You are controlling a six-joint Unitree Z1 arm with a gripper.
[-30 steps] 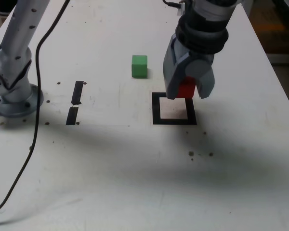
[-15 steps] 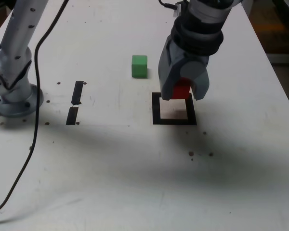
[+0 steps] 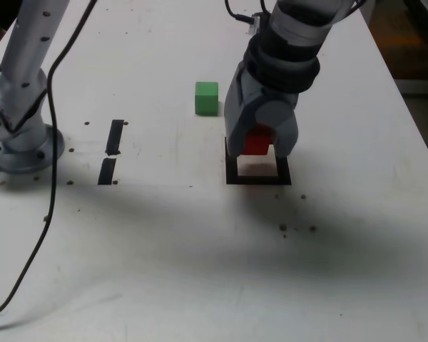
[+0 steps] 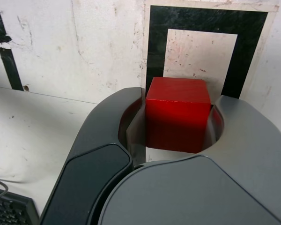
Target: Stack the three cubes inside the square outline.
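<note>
While clamped, red cube level

Exterior high, oblique — wrist close, downward; both share square outline.

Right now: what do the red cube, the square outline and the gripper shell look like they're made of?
Red cube: likely painted wood or hard plastic; smooth faces with a soft sheen, crisp edges.
Square outline: black tape, matte, with slightly uneven edges.
Gripper shell: moulded plastic by the look, grey and black, smooth rounded surfaces, satin finish.
</note>
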